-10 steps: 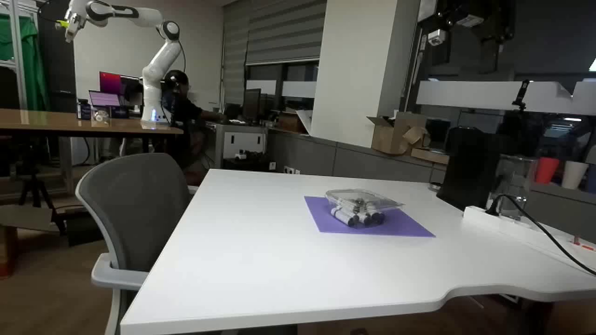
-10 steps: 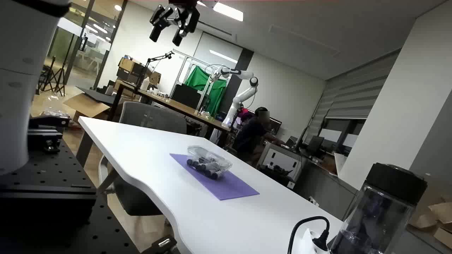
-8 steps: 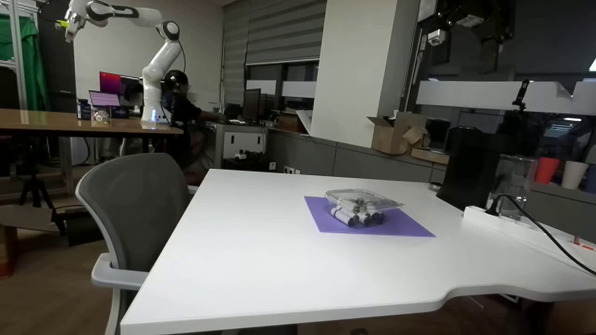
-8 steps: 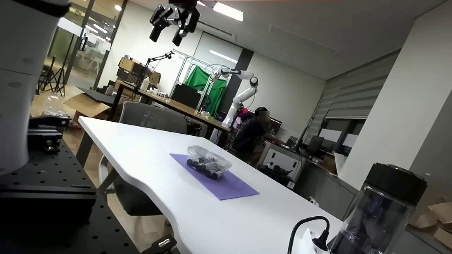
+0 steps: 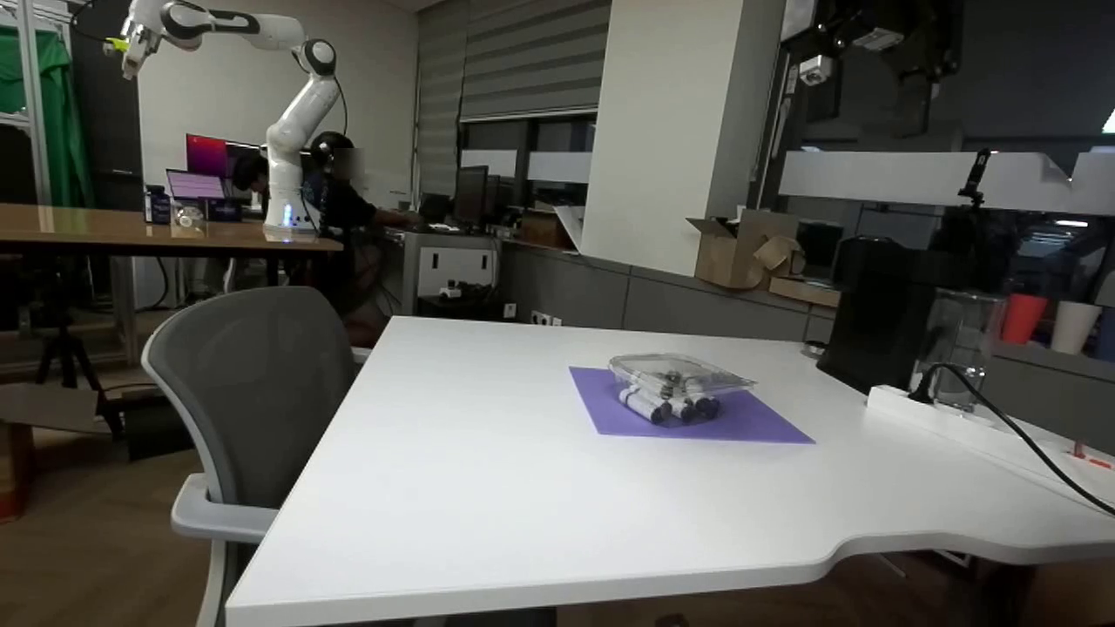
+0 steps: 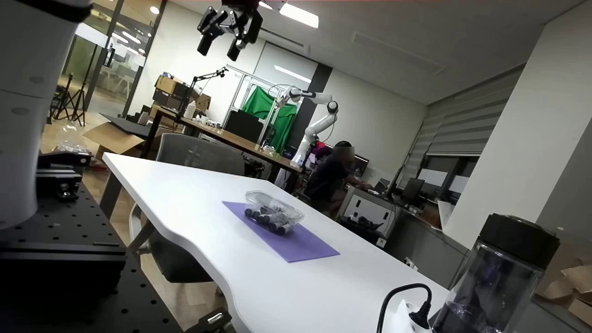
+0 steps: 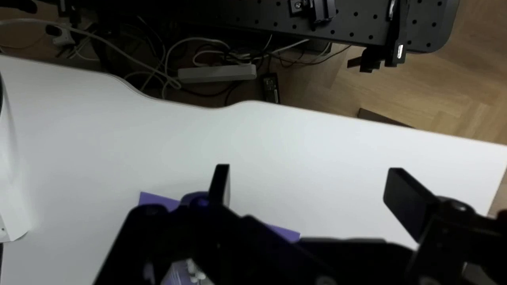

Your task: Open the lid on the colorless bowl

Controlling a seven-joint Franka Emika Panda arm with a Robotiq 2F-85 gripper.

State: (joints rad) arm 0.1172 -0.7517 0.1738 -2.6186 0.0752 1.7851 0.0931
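Observation:
The colorless bowl (image 5: 640, 383) is a low see-through container on a purple sheet (image 5: 771, 424). It also shows in an exterior view (image 6: 277, 217). Several white cylinders (image 5: 645, 406) with dark ends show through it. The lid (image 5: 671, 362) seems to be the clear flattish top over it; its seam with the bowl is too faint to tell. My gripper (image 6: 218, 51) is open and empty, high above the table and well apart from the bowl. In the wrist view, the open fingers (image 7: 309, 172) frame white tabletop, and the gripper hides most of the bowl.
The bowl stands on a white table (image 5: 488, 488). A white power strip (image 5: 941, 427) with a black cable lies at one edge. A clear bottle with a black cap (image 6: 490, 277) stands beside it. A grey chair (image 5: 253, 392) is at the table's side.
My gripper has shifted only very slightly. The bowl, lid and sheet have not moved. A second person's head now shows behind the far arm in an exterior view.

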